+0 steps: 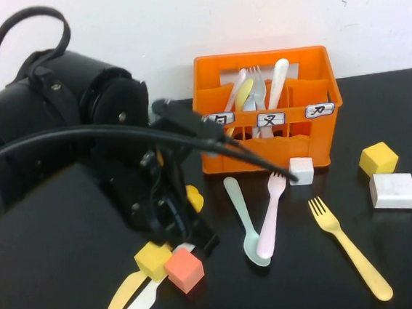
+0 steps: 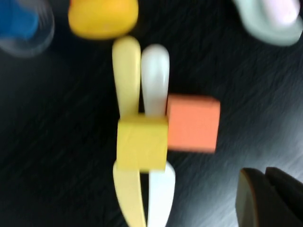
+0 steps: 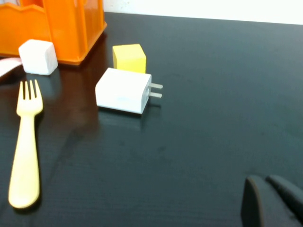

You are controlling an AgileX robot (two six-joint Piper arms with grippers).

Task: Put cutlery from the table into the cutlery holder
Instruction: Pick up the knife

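The orange cutlery holder [image 1: 268, 112] stands at the back of the black table [image 1: 74, 299] with several pieces of cutlery upright in it. On the table lie a mint spoon [image 1: 243, 220], a pink fork [image 1: 272, 217], a yellow fork [image 1: 350, 246] and, side by side, a yellow piece [image 2: 127, 75] and a white piece [image 2: 155, 78]. A yellow cube [image 2: 142, 144] rests across those two. My left gripper [image 1: 199, 235] hovers just beside them, its fingers [image 2: 255, 198] shut with nothing between them. My right gripper [image 3: 272, 203] is shut and empty over bare table, off to one side of the yellow fork [image 3: 26, 142].
An orange cube [image 1: 184, 270] touches the yellow cube. A white cube [image 1: 301, 169] sits just in front of the holder's right end; another yellow cube [image 1: 378, 158] and a white charger plug [image 1: 393, 191] lie to the right of the holder. A blue cup [image 2: 19, 21] and a yellow rounded thing [image 2: 103, 16] show in the left wrist view.
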